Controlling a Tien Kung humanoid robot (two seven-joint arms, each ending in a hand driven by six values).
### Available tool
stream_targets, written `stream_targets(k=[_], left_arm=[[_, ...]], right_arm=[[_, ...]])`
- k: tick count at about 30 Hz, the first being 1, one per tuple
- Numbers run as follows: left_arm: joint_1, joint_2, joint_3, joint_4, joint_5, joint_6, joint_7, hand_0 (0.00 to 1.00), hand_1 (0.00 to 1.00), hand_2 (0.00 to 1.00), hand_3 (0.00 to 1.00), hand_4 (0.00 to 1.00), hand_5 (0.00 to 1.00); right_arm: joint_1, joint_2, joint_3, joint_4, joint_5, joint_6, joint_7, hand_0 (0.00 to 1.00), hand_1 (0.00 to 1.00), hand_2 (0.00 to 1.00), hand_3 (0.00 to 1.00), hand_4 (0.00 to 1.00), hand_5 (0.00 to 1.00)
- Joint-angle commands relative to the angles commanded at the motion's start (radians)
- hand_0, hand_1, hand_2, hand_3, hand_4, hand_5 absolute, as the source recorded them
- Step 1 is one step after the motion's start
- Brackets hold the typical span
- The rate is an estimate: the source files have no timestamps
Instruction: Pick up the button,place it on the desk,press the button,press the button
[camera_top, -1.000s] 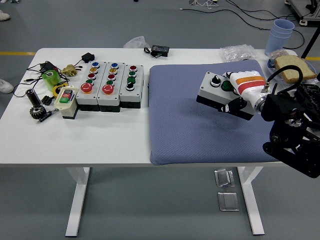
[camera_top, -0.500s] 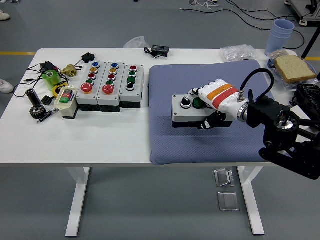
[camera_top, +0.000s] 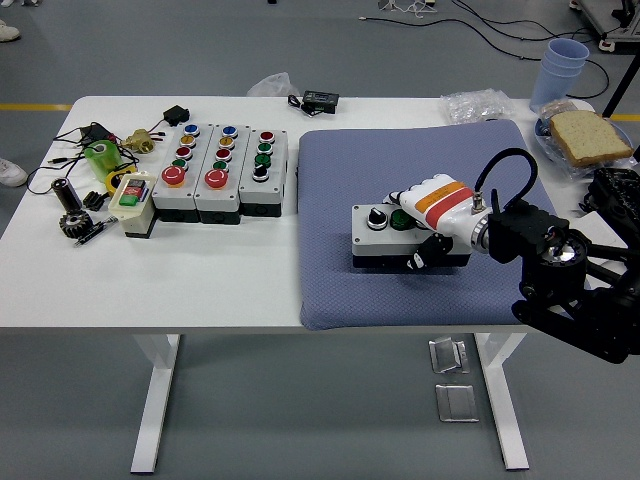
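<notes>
The right hand (camera_top: 432, 215) had its fingers wrapped over the button box (camera_top: 385, 236), a rigid, blocky, probably fairly weighty casing best gripped across its flat sides, held just above the middle of the blue mat.

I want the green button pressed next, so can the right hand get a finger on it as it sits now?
Probably not yet: the right hand is wrapped over the button box above the blue mat, fingers lying across the green button. It would need to let go first.
</notes>
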Motion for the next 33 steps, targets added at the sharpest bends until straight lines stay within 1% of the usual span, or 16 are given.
stream_targets(k=[4,5,10,11,16,17,22,23,25,28,29,33], left_arm=[[-0.002,0.0,-0.001,0.0,-0.005,0.001,-0.002,0.529,0.418,0.417,0.426,0.25,0.508],[-0.002,0.0,-0.001,0.0,-0.007,0.002,-0.002,0.529,0.418,0.417,0.426,0.25,0.508],[-0.002,0.0,-0.004,0.0,-0.009,0.003,-0.001,0.529,0.418,0.417,0.426,0.25,0.508],[-0.002,0.0,-0.005,0.0,-0.009,0.003,-0.001,0.529,0.418,0.417,0.426,0.25,0.508],[-0.004,0.0,-0.001,0.0,-0.011,0.002,-0.001,0.529,0.418,0.417,0.426,0.25,0.508],[-0.003,0.0,0.0,0.0,-0.014,0.002,-0.002,0.529,0.418,0.417,0.427,0.25,0.508],[-0.004,0.0,-0.001,0.0,-0.011,0.002,0.001,0.529,0.418,0.417,0.427,0.25,0.508],[-0.005,0.0,-0.001,0.0,-0.013,0.002,0.001,0.528,0.418,0.417,0.427,0.25,0.509],[-0.007,0.0,0.0,0.0,-0.016,0.003,0.0,0.528,0.418,0.417,0.427,0.25,0.509],[-0.004,0.0,0.003,0.0,-0.021,0.003,-0.001,0.528,0.418,0.417,0.427,0.25,0.509],[-0.004,0.0,0.004,0.0,-0.022,0.003,-0.001,0.528,0.418,0.417,0.427,0.248,0.509],[0.0,0.0,0.006,0.0,-0.021,0.002,0.0,0.528,0.418,0.417,0.427,0.248,0.509]], right_arm=[[-0.005,0.004,-0.004,-0.007,-0.019,0.006,-0.012,0.183,0.163,0.41,0.536,0.746,0.301],[-0.006,0.005,-0.005,-0.008,-0.021,0.009,-0.017,0.206,0.172,0.415,0.594,0.806,0.34],[-0.01,0.005,-0.009,-0.009,-0.032,0.018,-0.033,0.206,0.172,0.415,0.594,0.806,0.34],[-0.01,0.003,-0.011,-0.007,-0.036,0.021,-0.041,0.459,0.343,0.576,0.729,0.921,0.435],[-0.016,-0.007,-0.021,0.001,-0.042,0.037,-0.061,0.459,0.343,0.576,0.729,0.921,0.435],[-0.017,-0.009,-0.023,0.003,-0.04,0.036,-0.061,0.811,0.63,0.763,0.821,0.936,0.432],[-0.022,-0.014,-0.035,0.006,-0.018,0.038,-0.055,0.811,0.63,0.763,0.821,0.936,0.432],[-0.023,-0.014,-0.037,0.004,-0.015,0.037,-0.054,0.885,0.78,0.914,0.887,0.944,0.432],[-0.027,-0.018,-0.045,0.002,-0.007,0.024,-0.051,0.885,0.78,0.914,0.887,0.944,0.432],[-0.037,-0.03,-0.062,0.009,0.01,-0.02,-0.046,0.885,0.78,0.914,0.887,0.944,0.432],[-0.041,-0.033,-0.059,0.011,0.013,-0.025,-0.046,0.93,0.838,0.977,0.952,0.952,0.425],[-0.053,-0.049,-0.038,0.023,0.019,-0.023,-0.044,0.93,0.838,0.977,0.952,0.952,0.425]])
